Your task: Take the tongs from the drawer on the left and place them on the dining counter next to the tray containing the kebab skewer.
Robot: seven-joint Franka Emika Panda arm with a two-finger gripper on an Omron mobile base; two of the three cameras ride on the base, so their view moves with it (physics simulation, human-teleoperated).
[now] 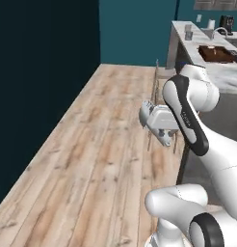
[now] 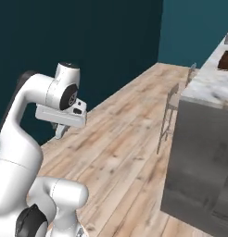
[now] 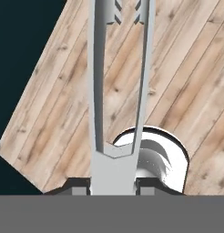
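Observation:
The tongs (image 3: 114, 169) are light-grey metal. Their joined end sits between my fingertips and their two straight arms run away from the hand over the wooden floor. My gripper (image 3: 113, 184) is shut on them. In the base views the gripper (image 1: 164, 140) (image 2: 60, 131) hangs low in front of the arm and points down at the floor. The dining counter (image 1: 225, 77) (image 2: 204, 88) stands to the right with its marble top. The dark brown tray (image 1: 217, 54) (image 2: 225, 60) rests on it. The kebab skewer is too small to make out. The drawer is out of view.
A thin-legged stool (image 1: 164, 82) (image 2: 173, 104) stands against the dining counter's near end, just behind the hand. A dark teal wall (image 1: 43, 72) runs along the left. Open wood floor (image 1: 101, 144) lies between the two. A far counter with a faucet (image 1: 219, 31) is at the back right.

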